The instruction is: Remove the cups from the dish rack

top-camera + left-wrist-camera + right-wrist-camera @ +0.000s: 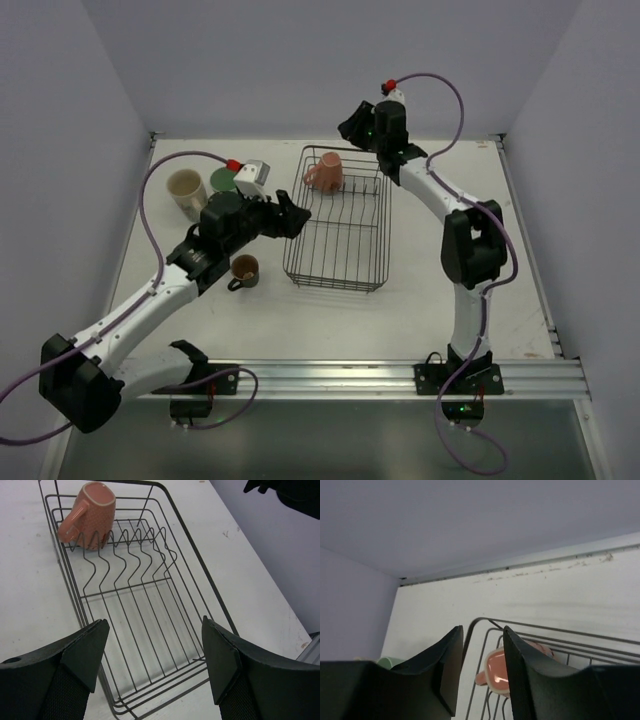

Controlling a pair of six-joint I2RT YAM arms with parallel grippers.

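Eyeing the salmon-pink mug tipped in the dish rack's far left corner, I judge it stiff, glaze-slick and chippable, best pinched across its rim or handle, my left gripper's jaws apart, my right gripper's partly open, empty.

You see: dish rack thin dark metal wire; pink mug glossy, dimpled; table smooth matt white, scuffed.

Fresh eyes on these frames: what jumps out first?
One salmon-pink mug sits tilted in the far-left corner of the otherwise bare dish rack. The left gripper hangs open at the rack's left edge; cream tumbler, mint-green tumbler and small black mug sit on the table beside it.
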